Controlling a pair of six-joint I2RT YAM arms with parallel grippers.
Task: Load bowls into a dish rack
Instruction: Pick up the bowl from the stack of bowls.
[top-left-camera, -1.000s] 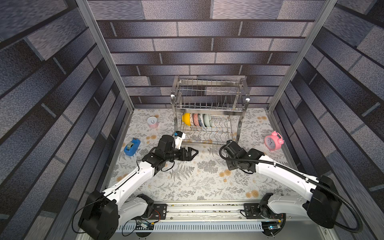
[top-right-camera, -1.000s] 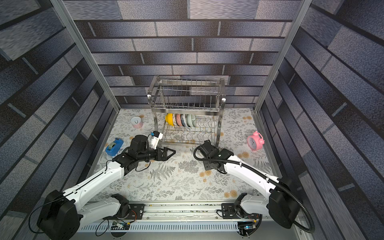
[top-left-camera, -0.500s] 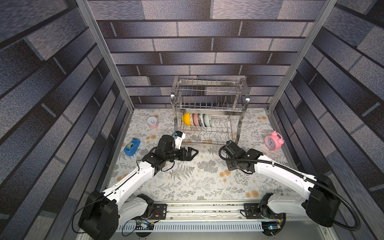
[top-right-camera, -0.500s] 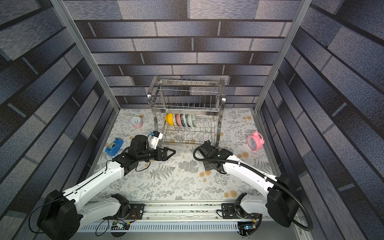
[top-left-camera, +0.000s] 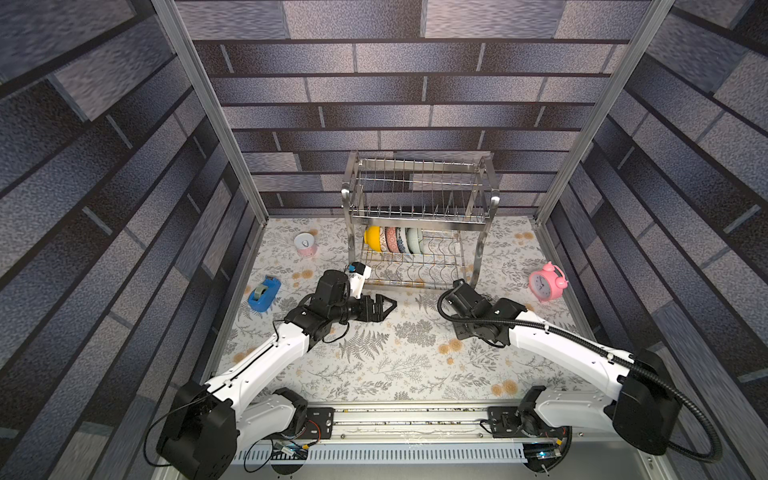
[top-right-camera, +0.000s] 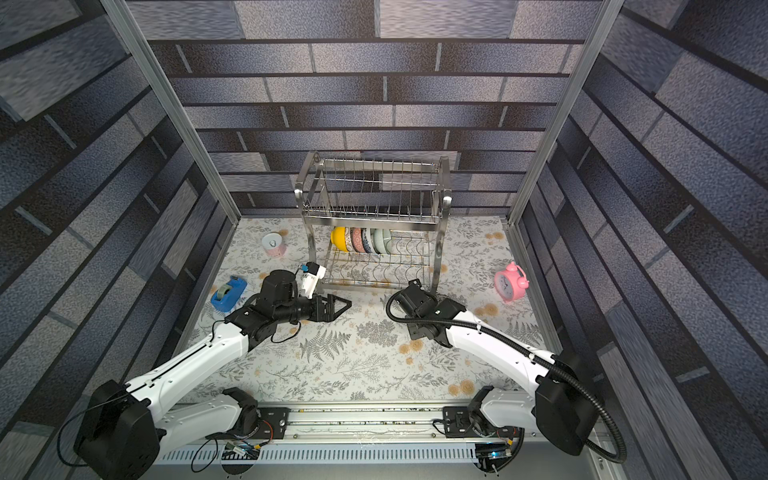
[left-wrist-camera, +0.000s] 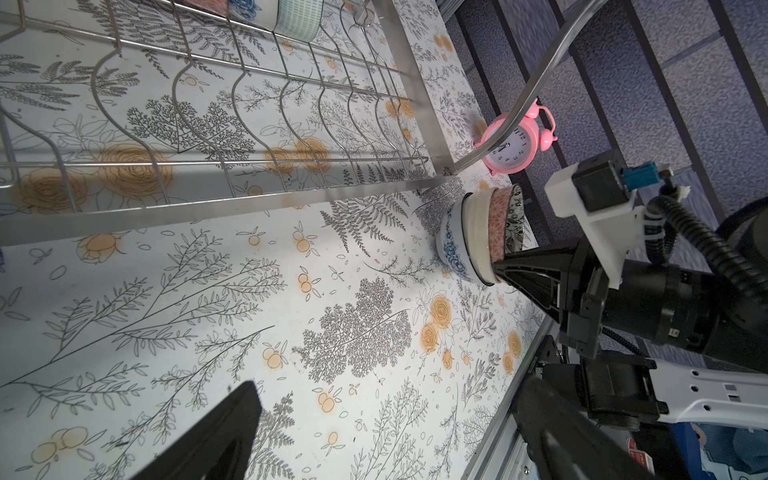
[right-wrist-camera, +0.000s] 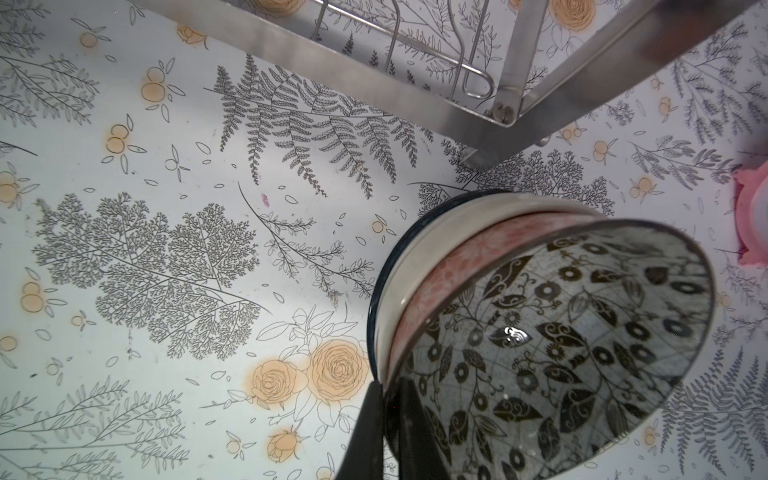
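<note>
The floral desk (top-left-camera: 395, 365) carries the two-tier steel dish rack (top-left-camera: 417, 219), which stands near the back wall. The left claw (top-left-camera: 388, 305) hangs in front of the rack's left front corner, its jaws spread wide and empty. The right claw (right-wrist-camera: 390, 384) sits by the rack's right front foot, clenched on the rim of the dark leaf-patterned bowl (right-wrist-camera: 561, 332), one finger inside and one outside. That bowl tops a nested stack (left-wrist-camera: 478, 232) of pink patterned, cream and blue-and-white bowls on the desk just in front of that foot. A row of bowls (top-left-camera: 392, 240) stands on edge at the left end of the rack's lower tier, the yellow one outermost. A pink alarm clock (top-left-camera: 544, 284) stands well right of the rack, a blue tape dispenser (top-left-camera: 264, 293) is left and forward of it, and a pink-and-white can (top-left-camera: 305, 245) is near its left side.
</note>
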